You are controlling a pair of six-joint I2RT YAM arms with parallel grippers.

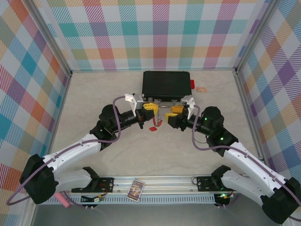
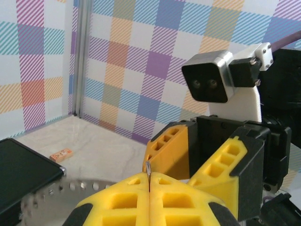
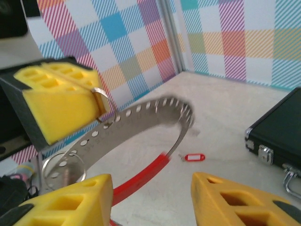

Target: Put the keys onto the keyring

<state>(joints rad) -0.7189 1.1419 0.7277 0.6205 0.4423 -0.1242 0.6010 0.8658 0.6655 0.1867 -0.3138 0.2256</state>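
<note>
The keyring is a perforated silver band [image 3: 141,115] bent into a loop, with a red sleeve [image 3: 141,174] over part of it. It hangs above the table in front of the black case [image 1: 165,84]. My left gripper [image 1: 153,107] is shut on a small wire ring [image 3: 101,101] threaded through one of the band's holes. The ring's edge [image 2: 148,170] sticks out between the closed pads. My right gripper [image 3: 151,188] faces it, open, with the red sleeve running close by its left finger. One red key [image 3: 194,157] tag lies on the table beyond the loop.
The black case's latch and handle [image 3: 282,165] are beyond my grippers. A red block [image 1: 192,84] sits at the case's right end, with a small orange piece [image 1: 202,89] beyond it. Checked walls close in three sides.
</note>
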